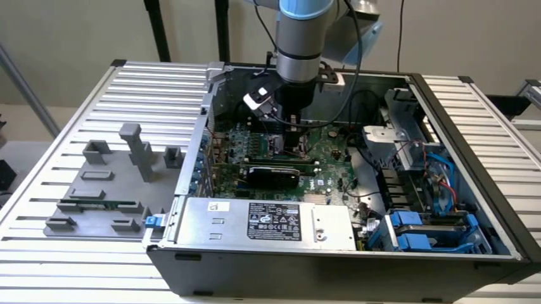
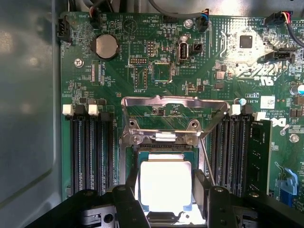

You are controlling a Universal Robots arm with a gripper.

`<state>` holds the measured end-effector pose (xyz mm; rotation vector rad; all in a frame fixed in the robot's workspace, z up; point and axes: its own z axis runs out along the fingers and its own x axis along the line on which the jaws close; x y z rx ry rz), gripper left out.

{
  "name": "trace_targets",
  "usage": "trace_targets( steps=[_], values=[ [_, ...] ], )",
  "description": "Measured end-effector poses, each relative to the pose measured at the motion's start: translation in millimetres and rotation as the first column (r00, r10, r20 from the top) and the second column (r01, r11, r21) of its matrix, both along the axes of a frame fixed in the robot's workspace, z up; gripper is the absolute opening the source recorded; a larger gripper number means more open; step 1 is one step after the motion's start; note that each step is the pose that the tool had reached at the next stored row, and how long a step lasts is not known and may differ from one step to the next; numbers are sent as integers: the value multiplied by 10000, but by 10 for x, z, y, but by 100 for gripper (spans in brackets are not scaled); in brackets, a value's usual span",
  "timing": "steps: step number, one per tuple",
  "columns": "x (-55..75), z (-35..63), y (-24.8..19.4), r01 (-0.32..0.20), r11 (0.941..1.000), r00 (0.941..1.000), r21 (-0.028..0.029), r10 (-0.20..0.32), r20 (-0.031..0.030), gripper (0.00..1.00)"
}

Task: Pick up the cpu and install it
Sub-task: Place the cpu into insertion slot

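A slatted metal table [image 1: 59, 266] is carrying an open computer case [image 1: 338, 269], and the robot arm [image 1: 298, 38] is reaching straight down into it. At the case's near wall a silver power supply [image 1: 262, 218] with a black label is lying flat. The green motherboard [image 2: 161, 71] is lying on the case floor, its black memory slots [image 2: 90, 147] running along both sides of the processor socket. The socket's metal load plate [image 2: 173, 102] is standing swung open. The gripper [image 2: 166, 192] is hanging over the socket with its jaws pressing on two opposite sides of the cpu [image 2: 165, 183], which is sitting bright and level in the socket opening.
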<state>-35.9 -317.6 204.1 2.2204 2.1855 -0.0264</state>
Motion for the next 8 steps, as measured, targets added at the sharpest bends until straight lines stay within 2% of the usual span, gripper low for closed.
trace_targets(
  steps=[8],
  values=[
    [0,-26,5,0,10000,10000,0,0,0,55]
  ],
)
